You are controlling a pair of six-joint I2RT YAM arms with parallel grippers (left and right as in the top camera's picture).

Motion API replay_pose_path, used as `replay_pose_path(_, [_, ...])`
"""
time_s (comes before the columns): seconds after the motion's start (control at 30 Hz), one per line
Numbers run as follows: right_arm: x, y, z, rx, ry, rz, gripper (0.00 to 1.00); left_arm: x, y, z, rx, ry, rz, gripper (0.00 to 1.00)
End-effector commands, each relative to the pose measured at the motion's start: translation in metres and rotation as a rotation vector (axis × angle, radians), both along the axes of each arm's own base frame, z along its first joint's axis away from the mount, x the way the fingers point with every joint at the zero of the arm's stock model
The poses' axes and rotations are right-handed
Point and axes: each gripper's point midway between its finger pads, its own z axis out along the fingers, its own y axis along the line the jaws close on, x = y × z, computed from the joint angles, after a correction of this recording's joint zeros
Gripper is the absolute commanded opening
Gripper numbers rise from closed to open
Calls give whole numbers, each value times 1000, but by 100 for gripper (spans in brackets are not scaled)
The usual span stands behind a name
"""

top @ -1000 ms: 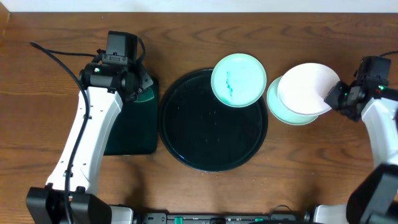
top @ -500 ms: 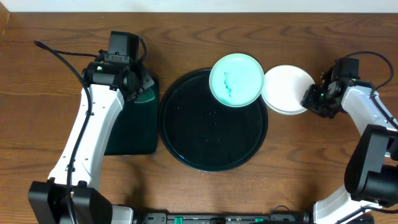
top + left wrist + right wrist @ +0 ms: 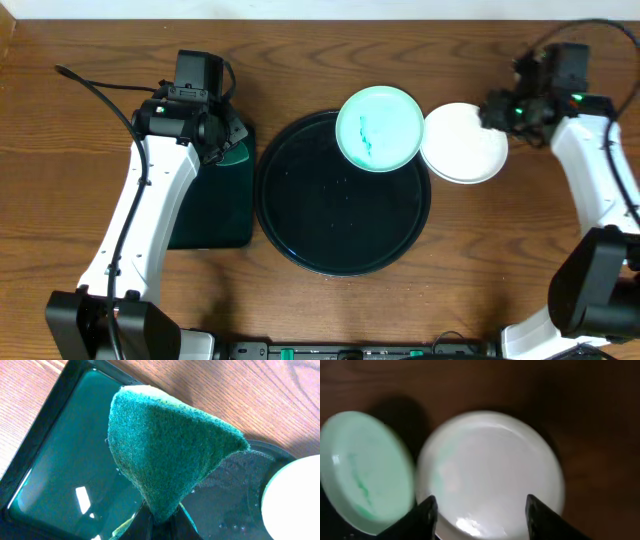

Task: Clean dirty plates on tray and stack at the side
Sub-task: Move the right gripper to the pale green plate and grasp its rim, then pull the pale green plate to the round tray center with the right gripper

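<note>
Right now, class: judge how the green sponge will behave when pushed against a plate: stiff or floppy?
Probably floppy: the sponge folds where the left gripper pinches it. Likely light: its free end stands unsupported.

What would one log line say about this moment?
left jaws: shut on sponge, over small tray | right jaws: open above white plate beside round tray | smeared plate: on its edge
</note>
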Motion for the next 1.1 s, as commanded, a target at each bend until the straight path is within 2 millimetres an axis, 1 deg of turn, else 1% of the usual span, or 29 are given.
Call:
replay_pose_path(0.0, [18,47,-4,-63,-47,216,60,0,2,-3,11,8,-8,7])
replay_pose_path(0.1, [36,78,-9,-90,-41,325,64,0,2,-3,11,8,-8,7])
replay_pose_path(0.17, [49,92,-14,-99,-20,375,66,0,2,-3,11,8,-8,7])
replay_pose_path(0.3, [72,111,-29,-101,24,462,67,0,2,-3,11,8,-8,7])
replay_pose_path(0.37, [76,122,-35,-60,39,530,63,0,2,-4,11,10,-8,7])
replay_pose_path(0.43, [77,126,-44,-39,68,548,59,-1,2,-4,11,13,-8,7])
replay_pose_path(0.53, [72,125,-66,-31,129,549,55,-2,2,-5,12,19,-8,7])
replay_pose_path(0.6, [66,124,-77,-24,168,549,47,-3,2,-5,13,23,-8,8])
replay_pose_path(0.67, [63,124,-79,-22,184,549,34,-3,2,-5,13,23,-8,7])
replay_pose_path(0.7, [62,124,-79,-21,187,549,29,-3,2,-5,13,23,-8,7])
replay_pose_path(0.73, [62,124,-77,-21,186,550,24,-3,2,-5,12,23,-8,7])
replay_pose_path(0.8, [60,127,-76,-11,187,556,19,-3,2,-5,13,22,-8,7])
replay_pose_path(0.93, [46,137,-78,14,237,573,3,-3,2,-5,13,24,-8,7])
replay_pose_path(0.97, [41,140,-79,20,259,568,1,-4,2,-5,13,24,-8,7])
replay_pose_path(1.07, [25,149,-79,45,336,526,1,-4,2,-5,13,28,-8,7])
